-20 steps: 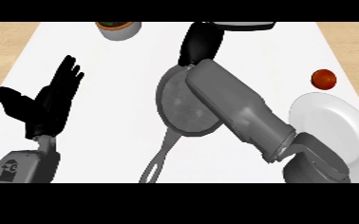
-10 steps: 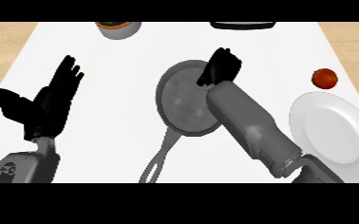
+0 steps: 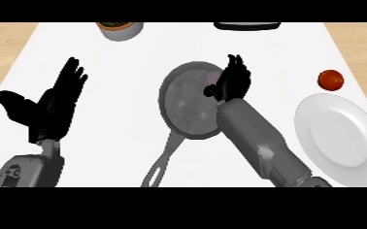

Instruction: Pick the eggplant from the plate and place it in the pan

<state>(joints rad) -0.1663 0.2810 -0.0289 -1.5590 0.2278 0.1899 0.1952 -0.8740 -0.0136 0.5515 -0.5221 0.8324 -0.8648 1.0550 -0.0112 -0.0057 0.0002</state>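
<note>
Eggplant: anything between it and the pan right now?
Nothing visible. The eggplant shows as a small purplish shape already over the pan, beside the right robot hand. The plate holds nothing visible.

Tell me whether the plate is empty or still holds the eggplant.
Empty: the white plate shows only bare surface. A small purplish thing lies in the pan by the right hand, likely the eggplant.

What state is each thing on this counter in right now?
Plate: empty.
Pan: upright, holds a small purplish thing, likely the eggplant.
Right hand: open, over the pan's rim.
Left hand: open, resting at the left.
Tomato: lying beside the plate.
</note>
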